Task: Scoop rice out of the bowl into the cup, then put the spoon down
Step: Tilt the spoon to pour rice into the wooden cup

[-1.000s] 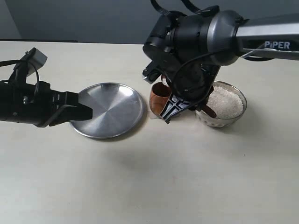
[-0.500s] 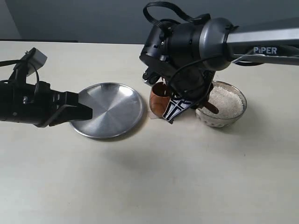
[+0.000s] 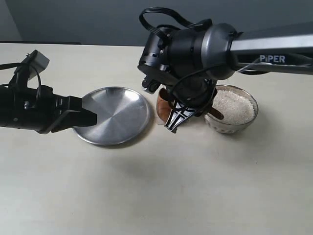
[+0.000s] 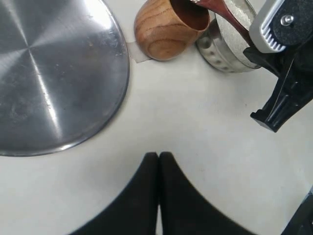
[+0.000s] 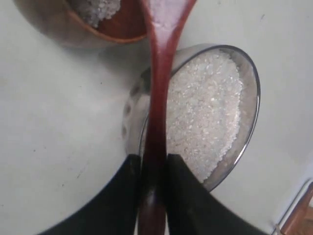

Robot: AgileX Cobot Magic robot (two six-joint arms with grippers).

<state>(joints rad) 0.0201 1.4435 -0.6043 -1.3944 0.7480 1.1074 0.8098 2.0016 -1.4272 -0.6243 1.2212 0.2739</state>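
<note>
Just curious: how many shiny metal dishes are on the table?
2: a flat plate beside the wooden cup, and a rice-filled bowl on the cup's other side.

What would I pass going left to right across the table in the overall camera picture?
Left gripper, steel plate, wooden cup, steel bowl of rice. The right gripper and spoon overlap cup and bowl, so unplaced.
</note>
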